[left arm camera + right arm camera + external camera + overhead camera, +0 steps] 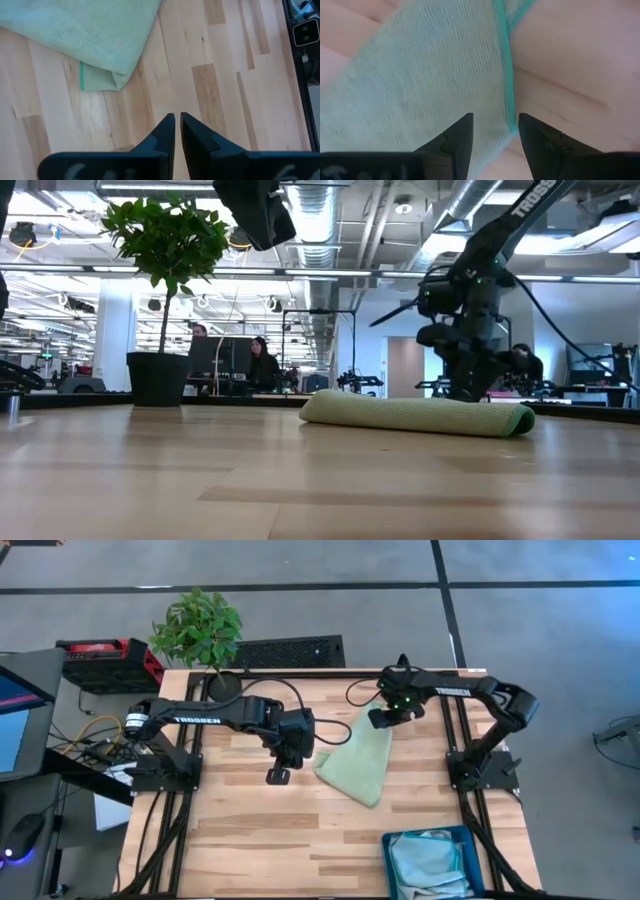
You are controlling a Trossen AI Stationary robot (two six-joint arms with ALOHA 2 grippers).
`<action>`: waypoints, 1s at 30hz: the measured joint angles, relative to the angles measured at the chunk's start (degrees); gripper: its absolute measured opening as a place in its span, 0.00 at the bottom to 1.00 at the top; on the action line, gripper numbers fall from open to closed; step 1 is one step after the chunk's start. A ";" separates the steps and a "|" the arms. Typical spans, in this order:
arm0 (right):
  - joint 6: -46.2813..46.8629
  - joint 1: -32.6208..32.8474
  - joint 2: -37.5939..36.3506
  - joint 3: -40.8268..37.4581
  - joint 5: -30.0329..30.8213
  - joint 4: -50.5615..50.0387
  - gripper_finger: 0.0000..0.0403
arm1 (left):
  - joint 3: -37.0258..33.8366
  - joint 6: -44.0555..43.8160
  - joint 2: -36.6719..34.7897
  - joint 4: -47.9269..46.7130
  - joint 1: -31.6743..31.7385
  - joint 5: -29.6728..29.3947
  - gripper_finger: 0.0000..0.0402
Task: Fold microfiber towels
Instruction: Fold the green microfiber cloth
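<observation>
Nearest, at five o'clock on the wooden table (250, 840): teal bin (392, 870), holding crumpled light blue towel (428, 862).

Toward the middle, just past centre: left tool (278, 776), raised above bare wood, fingers (167, 131) drawn together with only a sliver between, gripping nothing. Pointing toward six o'clock, dark arm reaching in from nine o'clock.

Just beside it, toward three o'clock: light green towel (358, 761), folded over on itself, lying flat and skewed from one down toward seven o'clock. In the level view, seen as a low, thick roll (415, 415) on the table, rounded fold facing the camera. In the left wrist view, folded corner (95, 45) showing two layers, darker green hem along the lower one. No contact between left tool and cloth.

At the towel's far end, around one o'clock: right tool (385, 719), low over the cloth, fingers (457, 137) held apart, the towel's darker green hem (504, 60) running down between them. Nothing clamped; contact with the cloth impossible to tell.

Farther back, at eleven o'clock on the table edge: potted plant (197, 630) in a dark pot.

Beyond the table: red case (105, 660) on the floor, people seated at desks (262, 365) deep in the room.
</observation>
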 joint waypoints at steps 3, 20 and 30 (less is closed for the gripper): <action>-1.46 -0.75 1.23 0.02 -0.03 1.95 0.45 | 0.00 0.38 0.02 -0.01 0.02 0.01 0.05; -7.83 -0.59 0.85 0.98 -2.00 2.25 0.24 | 0.00 2.25 0.06 -0.04 0.02 0.02 0.05; -13.49 0.62 0.10 0.96 -1.47 -0.08 0.02 | 0.00 2.65 0.07 -0.05 0.03 -1.47 0.05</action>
